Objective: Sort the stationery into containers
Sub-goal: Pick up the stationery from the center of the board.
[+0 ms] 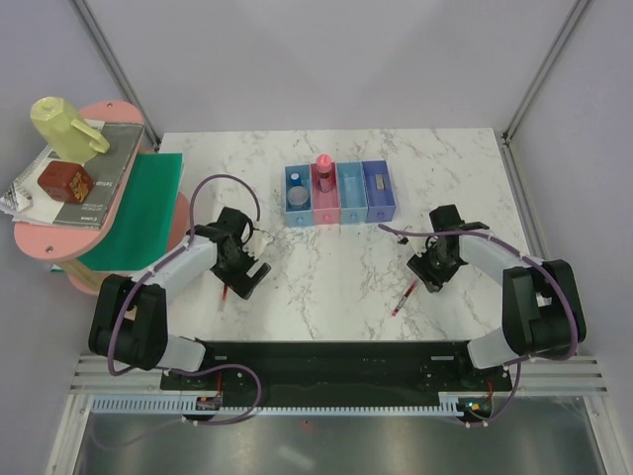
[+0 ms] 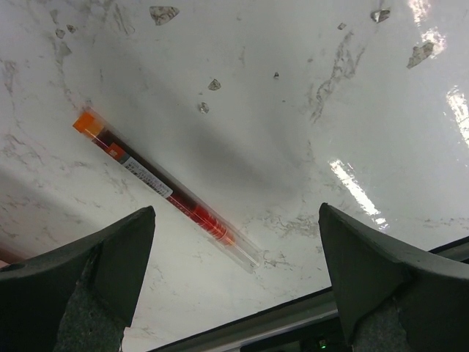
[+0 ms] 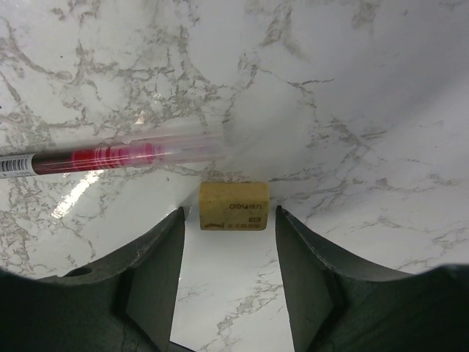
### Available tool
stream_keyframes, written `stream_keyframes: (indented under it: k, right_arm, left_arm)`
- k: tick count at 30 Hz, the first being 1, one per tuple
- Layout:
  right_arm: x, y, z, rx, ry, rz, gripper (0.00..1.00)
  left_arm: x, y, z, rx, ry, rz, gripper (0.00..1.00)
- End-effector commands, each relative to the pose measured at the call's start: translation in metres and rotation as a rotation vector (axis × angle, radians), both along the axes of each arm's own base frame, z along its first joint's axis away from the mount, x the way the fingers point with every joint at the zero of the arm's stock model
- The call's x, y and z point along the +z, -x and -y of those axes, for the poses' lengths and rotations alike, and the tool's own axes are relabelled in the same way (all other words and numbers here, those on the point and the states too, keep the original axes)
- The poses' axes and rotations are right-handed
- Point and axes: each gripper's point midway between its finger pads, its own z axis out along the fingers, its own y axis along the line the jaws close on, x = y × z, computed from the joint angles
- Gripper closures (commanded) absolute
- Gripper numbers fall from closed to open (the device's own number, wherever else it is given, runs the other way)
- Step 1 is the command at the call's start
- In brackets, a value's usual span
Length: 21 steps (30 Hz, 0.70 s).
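Note:
The containers (image 1: pixel 339 194) stand in a joined row at the back middle. The pink glue stick (image 1: pixel 322 170) stands in the pink one, a round roll (image 1: pixel 296 199) lies in the blue one, and a small dark piece (image 1: pixel 377 181) in the violet one. My left gripper (image 2: pixel 236 213) hangs wide open over a red pen (image 2: pixel 165 189), whose clear end lies between the fingers. My right gripper (image 3: pixel 229 213) is open, and a tan block (image 3: pixel 234 205) lies on the table between its fingertips with a thin gap on each side. A second red pen (image 3: pixel 110 156) lies just beyond it.
A pink round shelf (image 1: pixel 45 242) at the far left carries a yellow-green jug (image 1: pixel 61 127), books (image 1: pixel 99 173) and a dark red block (image 1: pixel 65 182). A green sheet (image 1: pixel 138 208) lies beside it. The table's black front rail (image 2: pixel 308 323) runs close under my left gripper.

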Motion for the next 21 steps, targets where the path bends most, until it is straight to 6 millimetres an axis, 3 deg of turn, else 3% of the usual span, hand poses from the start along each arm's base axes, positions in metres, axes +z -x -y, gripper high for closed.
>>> stream_keyframes:
  k: [1,9,15,21]
  right_arm:
    - [-0.006,-0.024,-0.006,0.017,-0.022,0.072,0.41]
    - [-0.006,-0.026,-0.008,0.017,-0.032,0.080,0.44]
    - [-0.013,-0.027,-0.009,0.010,-0.034,0.068,0.52]
    - [-0.018,-0.029,-0.008,0.010,-0.029,0.059,0.58]
  left_arm:
    - [-0.009,-0.002,-0.003,0.095,0.016,-0.026,0.00]
    - [-0.019,-0.007,-0.007,0.173,0.024,-0.064,0.05]
    - [-0.025,-0.008,-0.013,0.190,0.003,-0.076,0.24]
    - [-0.029,-0.006,-0.016,0.201,-0.012,-0.097,0.59]
